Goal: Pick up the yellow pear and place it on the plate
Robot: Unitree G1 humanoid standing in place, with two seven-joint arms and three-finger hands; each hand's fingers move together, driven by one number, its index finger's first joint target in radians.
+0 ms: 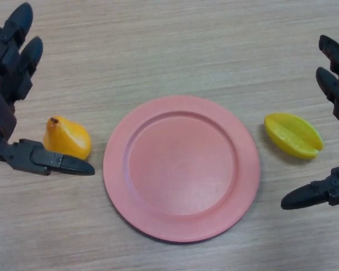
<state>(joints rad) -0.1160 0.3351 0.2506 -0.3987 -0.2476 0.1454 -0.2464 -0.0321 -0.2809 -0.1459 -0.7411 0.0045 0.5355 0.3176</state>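
A yellow-orange pear [66, 138] lies on the wooden table, left of a pink round plate [181, 168]. My left hand [5, 84] is open at the left edge. Its thumb [51, 161] reaches over the near side of the pear, well above it, and its fingers [20, 48] point up and away, above the pear. The hand holds nothing. My right hand [336, 84] is open at the right edge, its thumb [316, 193] low and its fingers high.
A yellow starfruit-like piece [294, 135] lies right of the plate, between my right hand's thumb and fingers, untouched. The plate has nothing on it.
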